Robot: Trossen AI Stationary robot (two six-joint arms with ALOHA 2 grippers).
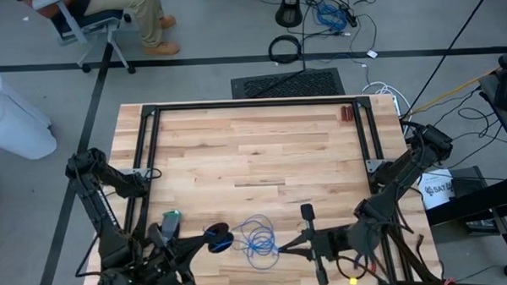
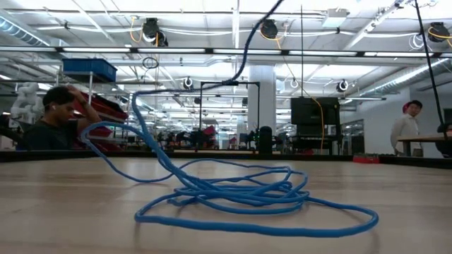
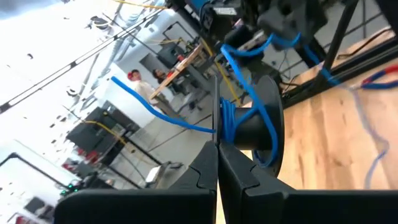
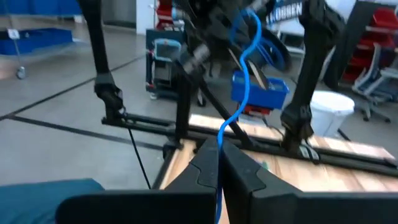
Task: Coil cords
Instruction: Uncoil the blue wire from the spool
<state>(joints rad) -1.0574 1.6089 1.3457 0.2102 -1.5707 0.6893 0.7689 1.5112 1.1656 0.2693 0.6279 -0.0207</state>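
Observation:
The cords are one thin blue wire. Part of it lies in a loose pile (image 1: 258,237) (image 2: 240,194) on the table near the front edge, and part is wound on a black spool (image 1: 219,239) (image 3: 258,124). My left gripper (image 1: 208,241) (image 3: 217,152) is shut on that spool, left of the pile. My right gripper (image 1: 281,246) (image 4: 219,149) is shut on a strand of the wire, right of the pile. In the low view one strand (image 2: 244,49) rises from the pile out of the picture's top. My left gripper pinches the rim of the spool's thin flange (image 3: 217,115) between its two fingers, which point level. The spool is held clear of the table with wire turns around its hub (image 3: 231,121). My right gripper pinches a single strand of the blue wire (image 4: 222,132) between its two fingers, which point level toward the table's left. From the fingers the strand curves up toward the spool (image 4: 252,31) in my left gripper, in a gentle wave and not taut.
Red-handled pliers (image 1: 345,114) lie at the far right of the table. A black frame (image 1: 152,137) runs along the left, far and right sides. A green-tipped object (image 1: 170,217) sits by the left arm. People (image 2: 49,120) are in the room beyond.

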